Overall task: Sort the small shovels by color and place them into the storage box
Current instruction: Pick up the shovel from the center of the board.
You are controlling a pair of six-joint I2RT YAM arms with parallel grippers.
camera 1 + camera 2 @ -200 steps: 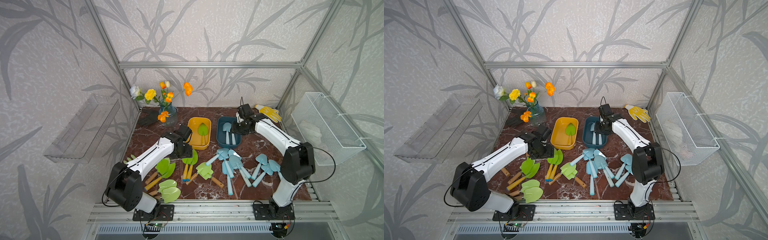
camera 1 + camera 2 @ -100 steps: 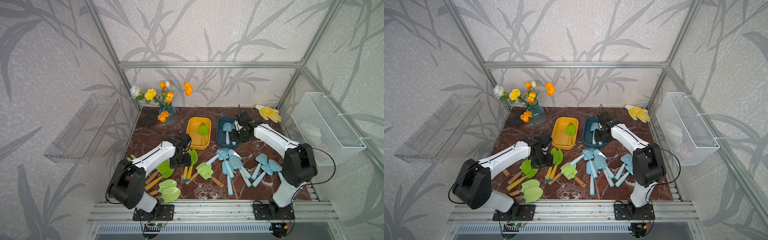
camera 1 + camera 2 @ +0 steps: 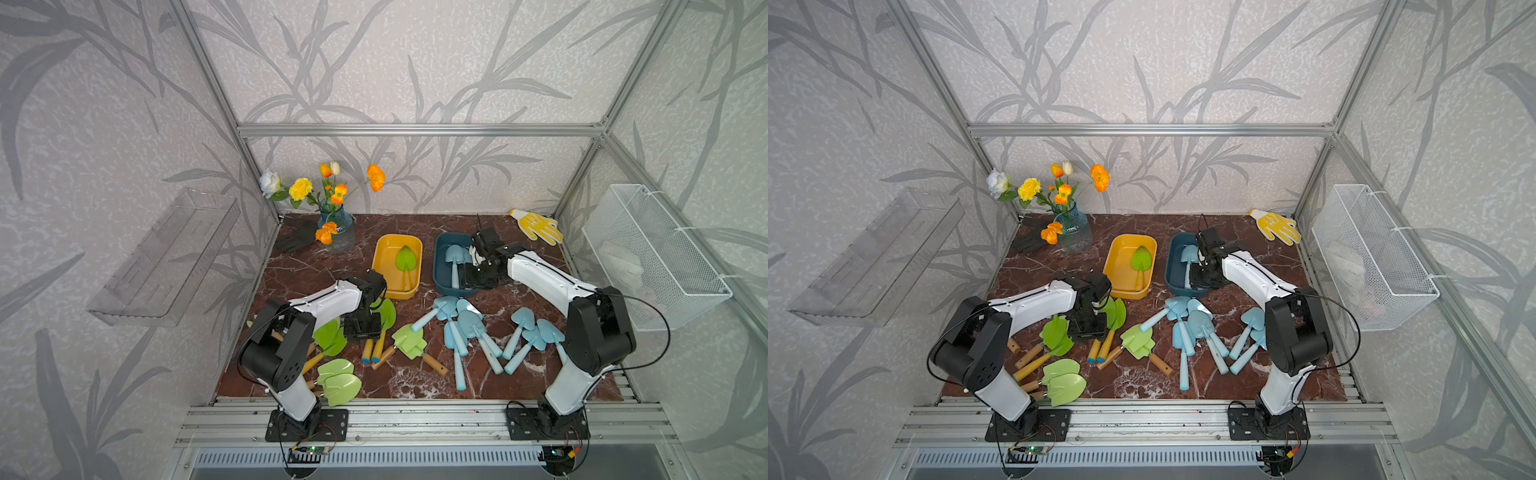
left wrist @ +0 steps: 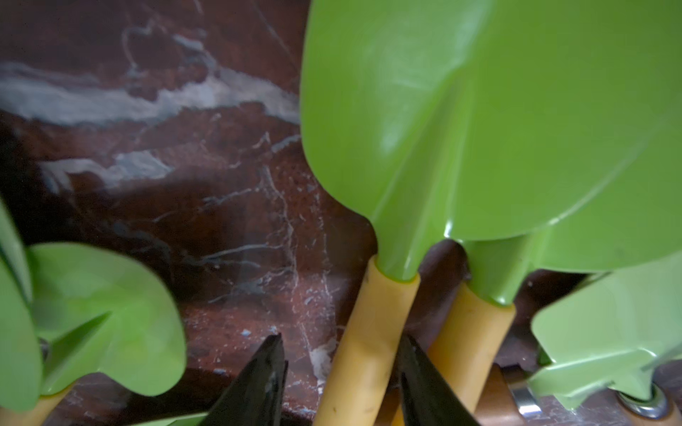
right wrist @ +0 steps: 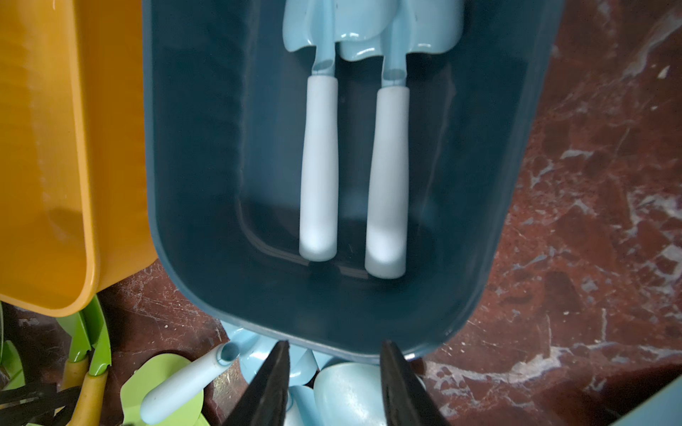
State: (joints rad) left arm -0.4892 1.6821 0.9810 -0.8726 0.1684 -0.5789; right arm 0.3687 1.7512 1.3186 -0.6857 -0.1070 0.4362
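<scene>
Several green shovels (image 3: 332,336) lie at the table's left and several pale blue shovels (image 3: 469,328) at centre right. One green shovel (image 3: 406,259) lies in the yellow box (image 3: 380,266). Two blue shovels (image 5: 319,166) lie in the dark blue box (image 3: 440,266). My left gripper (image 4: 339,339) is down over a pair of green shovels (image 3: 384,316). It is open, its jaws astride one yellow handle (image 4: 365,350), which touches one finger and is clear of the other. My right gripper (image 5: 334,345) hangs open and empty over the blue box's near rim (image 5: 350,346).
Two lime-green shovels with wooden handles lie between the two piles. A vase of flowers (image 3: 338,232) and a black glove (image 3: 297,239) stand at the back left, a yellow glove (image 3: 536,226) at the back right. A wire basket (image 3: 652,257) hangs on the right wall.
My left gripper has come from beside the yellow box down onto the green shovels, and its jaws have narrowed round a handle. My right gripper has drawn back toward the blue box's near rim.
</scene>
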